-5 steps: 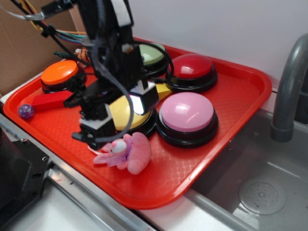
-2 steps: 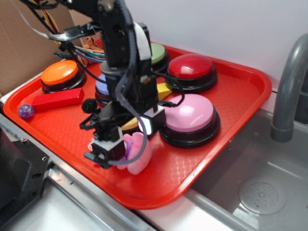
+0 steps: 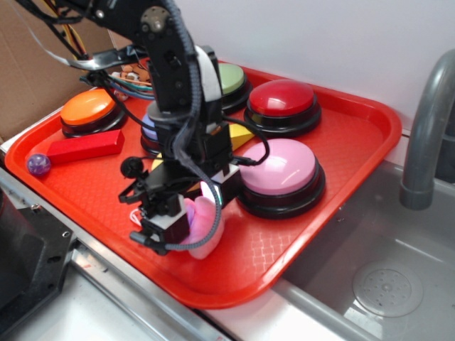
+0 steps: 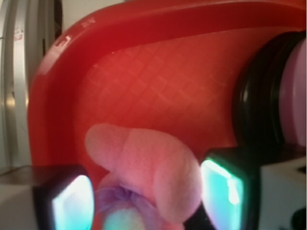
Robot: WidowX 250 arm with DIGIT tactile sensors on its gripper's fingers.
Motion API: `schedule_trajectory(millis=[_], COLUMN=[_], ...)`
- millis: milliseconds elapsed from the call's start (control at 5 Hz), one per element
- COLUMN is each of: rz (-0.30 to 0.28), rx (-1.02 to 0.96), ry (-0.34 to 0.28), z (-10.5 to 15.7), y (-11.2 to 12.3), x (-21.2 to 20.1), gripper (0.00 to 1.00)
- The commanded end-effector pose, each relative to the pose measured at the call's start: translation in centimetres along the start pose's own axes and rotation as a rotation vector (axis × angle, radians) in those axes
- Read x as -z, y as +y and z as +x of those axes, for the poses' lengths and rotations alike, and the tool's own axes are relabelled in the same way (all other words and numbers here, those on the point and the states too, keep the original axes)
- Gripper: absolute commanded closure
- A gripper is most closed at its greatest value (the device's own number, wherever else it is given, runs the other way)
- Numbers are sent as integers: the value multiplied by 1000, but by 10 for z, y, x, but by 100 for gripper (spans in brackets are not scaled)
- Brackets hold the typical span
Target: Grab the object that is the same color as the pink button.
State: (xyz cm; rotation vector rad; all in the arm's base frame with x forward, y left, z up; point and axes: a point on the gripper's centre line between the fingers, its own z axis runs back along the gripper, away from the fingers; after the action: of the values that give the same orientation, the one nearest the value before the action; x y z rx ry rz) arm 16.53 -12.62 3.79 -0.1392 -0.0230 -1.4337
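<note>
Setting: a mock kitchen station used as a robot test bench. Indicators: a grey sink basin (image 3: 377,277) with a round drain (image 3: 387,288), a grey faucet (image 3: 426,128), a plain white wall (image 3: 320,42), a cardboard panel (image 3: 32,78), and a red tray (image 3: 348,156) holding dome buttons.

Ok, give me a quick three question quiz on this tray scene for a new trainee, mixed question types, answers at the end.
1. True or false: the small pink plush animal lies between the fingers of the gripper.
2. Which glossy dome sits closest to the plush? A) round red button B) large pink button C) orange button
3. Fill in: everything rests on a red plastic ____.

Key: 1 true. 2 B, the large pink button. 3 tray.
</note>
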Motion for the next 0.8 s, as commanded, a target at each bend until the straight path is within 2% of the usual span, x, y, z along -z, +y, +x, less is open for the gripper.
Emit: schedule_trajectory(millis=[0,400,600], rz=[14,51,47], rx=[19,-28,-185], ry=[-12,-27,-48], z=[6,14,14], y=[-7,-7,-4], x=[1,-8,-30], gripper=[100,100,100])
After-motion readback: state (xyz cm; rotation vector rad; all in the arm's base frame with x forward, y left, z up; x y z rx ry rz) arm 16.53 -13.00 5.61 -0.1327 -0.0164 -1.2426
